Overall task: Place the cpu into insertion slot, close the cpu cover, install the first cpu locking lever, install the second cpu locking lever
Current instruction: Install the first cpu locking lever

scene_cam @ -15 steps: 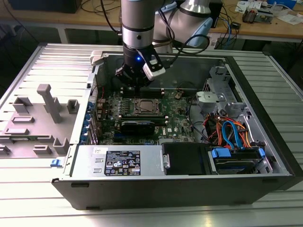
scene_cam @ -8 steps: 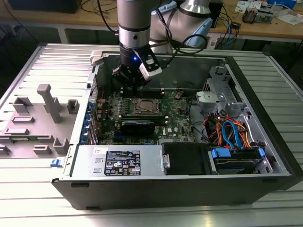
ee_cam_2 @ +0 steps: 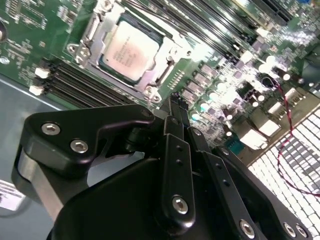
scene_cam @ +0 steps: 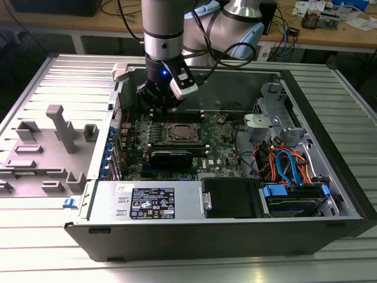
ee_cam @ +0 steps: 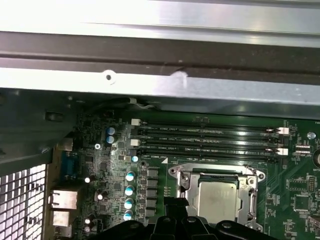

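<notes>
The cpu [ee_cam_2: 129, 50], a flat square chip with a silvery top, lies in the insertion slot [ee_cam_2: 150, 89] on the green motherboard. The cpu cover [ee_cam_2: 106, 24], a thin metal frame, lies flat around it with the chip showing through its window. In the first wrist view the cpu [ee_cam: 217, 197] and cpu cover [ee_cam: 246, 192] sit just beyond the black fingertips. My gripper [ee_cam_2: 172, 100] is shut with nothing between its fingers, hovering above the board beside the socket's corner. In the exterior view the gripper [scene_cam: 158, 101] hangs over the far side of the cpu [scene_cam: 179, 132].
Long black memory slots [ee_cam: 207, 135] run beside the socket. The open computer case wall [ee_cam: 160, 75] rises close behind them. A black card [scene_cam: 171, 157] sits nearer than the socket, a power supply [scene_cam: 147, 200] along the front, and drive cables [scene_cam: 288, 165] at the exterior view's right.
</notes>
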Motion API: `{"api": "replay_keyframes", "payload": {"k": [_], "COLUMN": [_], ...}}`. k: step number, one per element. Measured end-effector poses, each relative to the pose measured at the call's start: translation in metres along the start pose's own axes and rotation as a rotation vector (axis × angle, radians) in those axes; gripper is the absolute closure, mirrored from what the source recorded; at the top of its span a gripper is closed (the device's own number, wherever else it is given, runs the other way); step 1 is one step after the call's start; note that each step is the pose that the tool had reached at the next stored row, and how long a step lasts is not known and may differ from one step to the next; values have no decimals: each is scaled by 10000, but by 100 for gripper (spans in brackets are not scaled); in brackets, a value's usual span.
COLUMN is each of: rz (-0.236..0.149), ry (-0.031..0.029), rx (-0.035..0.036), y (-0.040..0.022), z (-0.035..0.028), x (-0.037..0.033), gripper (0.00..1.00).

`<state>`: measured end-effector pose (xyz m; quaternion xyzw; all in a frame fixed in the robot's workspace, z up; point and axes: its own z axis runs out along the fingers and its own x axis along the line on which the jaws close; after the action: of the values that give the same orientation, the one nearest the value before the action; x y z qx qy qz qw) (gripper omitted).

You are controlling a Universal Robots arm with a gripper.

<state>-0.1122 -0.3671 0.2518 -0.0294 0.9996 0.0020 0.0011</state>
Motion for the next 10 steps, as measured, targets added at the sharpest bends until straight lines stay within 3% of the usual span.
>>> {"api": "replay_keyframes", "payload": {"k": [2, 10], "rz": [1, 0], "ry": [-12, -16], "rx": [2, 4], "y": [6, 61], "z": [-6, -52], "x": [50, 53], "gripper": [89, 89]}}
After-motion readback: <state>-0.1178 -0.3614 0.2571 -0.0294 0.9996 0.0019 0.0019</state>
